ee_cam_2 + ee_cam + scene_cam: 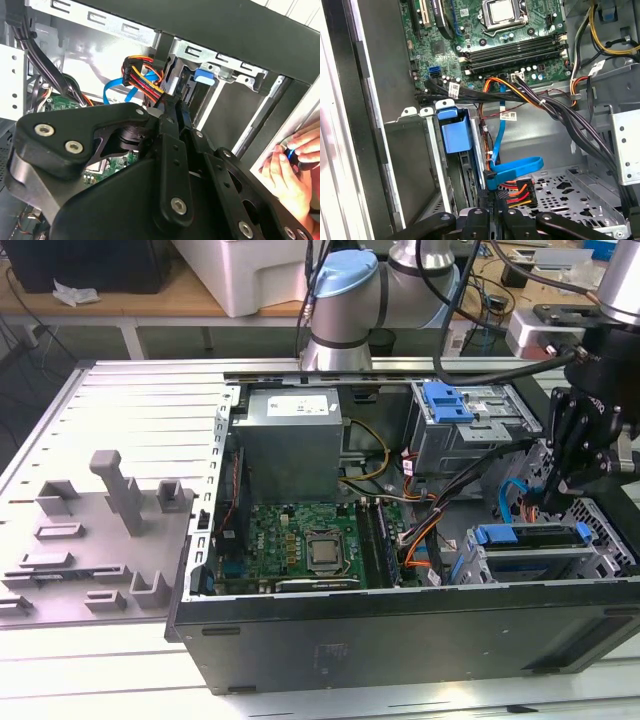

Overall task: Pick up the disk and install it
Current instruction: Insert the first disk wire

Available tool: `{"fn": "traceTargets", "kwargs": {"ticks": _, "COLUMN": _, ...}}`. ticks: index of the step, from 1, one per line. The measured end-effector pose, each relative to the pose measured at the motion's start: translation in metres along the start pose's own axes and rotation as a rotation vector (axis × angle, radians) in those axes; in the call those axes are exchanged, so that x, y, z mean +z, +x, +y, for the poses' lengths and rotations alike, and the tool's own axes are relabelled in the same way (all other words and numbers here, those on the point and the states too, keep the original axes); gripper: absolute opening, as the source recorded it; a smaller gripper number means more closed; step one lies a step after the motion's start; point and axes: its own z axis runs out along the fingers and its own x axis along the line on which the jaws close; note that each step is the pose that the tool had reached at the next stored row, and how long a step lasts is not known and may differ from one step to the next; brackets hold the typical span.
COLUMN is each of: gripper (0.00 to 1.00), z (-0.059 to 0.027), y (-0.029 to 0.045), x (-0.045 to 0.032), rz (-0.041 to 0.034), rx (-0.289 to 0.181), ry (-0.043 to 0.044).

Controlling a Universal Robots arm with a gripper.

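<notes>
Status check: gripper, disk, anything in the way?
Gripper low beside drive cage. Disk sitting in the cage. Power cables close at gripper tip; person's hand at case edge.

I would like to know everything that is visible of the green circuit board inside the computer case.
The green circuit board lies flat at the bottom of the open case, uncovered. A square silver processor socket sits near its middle, with long black memory slots beside it. Black and orange cables cross one edge.

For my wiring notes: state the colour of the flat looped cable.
The flat cable is blue; the first wrist view shows it best.
</notes>
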Motion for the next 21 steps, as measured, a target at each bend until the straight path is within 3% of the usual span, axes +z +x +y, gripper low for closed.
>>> {"fn": "traceTargets", "kwargs": {"ticks": 6, "gripper": 0.16, "z": 0.0000, "y": 0.0001, "x": 0.0000, "rz": -0.0005, "rx": -0.012, "ry": 0.0012}}
{"fn": "traceTargets", "kwargs": {"ticks": 14, "gripper": 0.16, "z": 0.0002, "y": 0.0002, "x": 0.0019, "rz": -0.0052, "rx": -0.124, "ry": 0.0119}}
{"fn": "traceTargets", "kwargs": {"ticks": 21, "gripper": 0.16, "z": 0.0008, "y": 0.0074, "x": 0.0031, "rz": -0.0056, "rx": -0.124, "ry": 0.0119}}
